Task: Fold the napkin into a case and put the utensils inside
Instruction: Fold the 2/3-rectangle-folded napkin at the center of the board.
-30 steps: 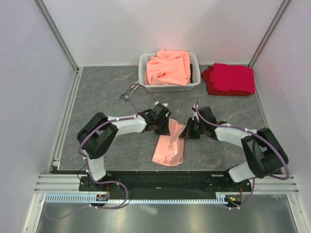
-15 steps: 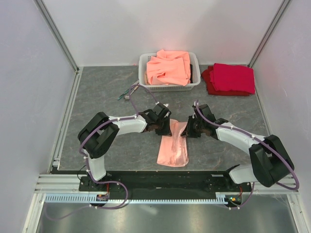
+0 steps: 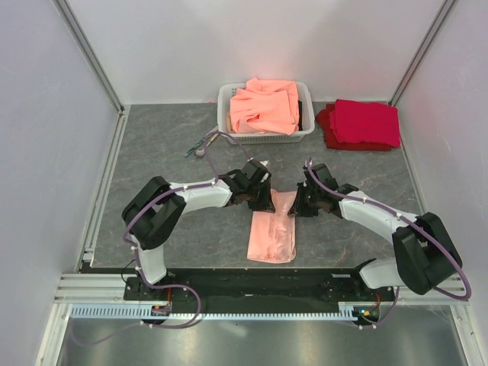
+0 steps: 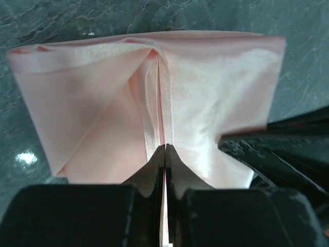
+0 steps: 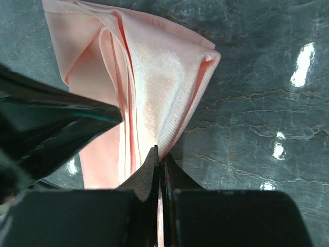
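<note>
Grey stone-look table [image 3: 160, 152]; the pale-pink napkin [image 3: 272, 235] lies folded into a narrow strip at lower centre.
The left gripper [image 4: 164, 150] and right gripper [image 5: 158, 154] pinch a fold along its middle and its right side edge tight, respectively. The cloth looks thin, limp and likely slippery, so it is best held at corners or folds.

The left gripper [image 3: 268, 204] and right gripper [image 3: 294, 207], both pinched on the far half of the pale-pink folded cloth napkin [image 3: 273, 236], sit close together, and only a narrow gap separates them. The grey marbled tabletop [image 3: 160, 164] is open outside each arm and in a strip beyond the grippers. Further back, a white slatted plastic basket [image 3: 227, 114] of orange-salmon cloths [image 3: 264, 105] blocks the centre. Deep red folded cloths [image 3: 364, 122] lie just right of it, and slim teal-handled cutlery [image 3: 200, 146] lies to its left.
</note>
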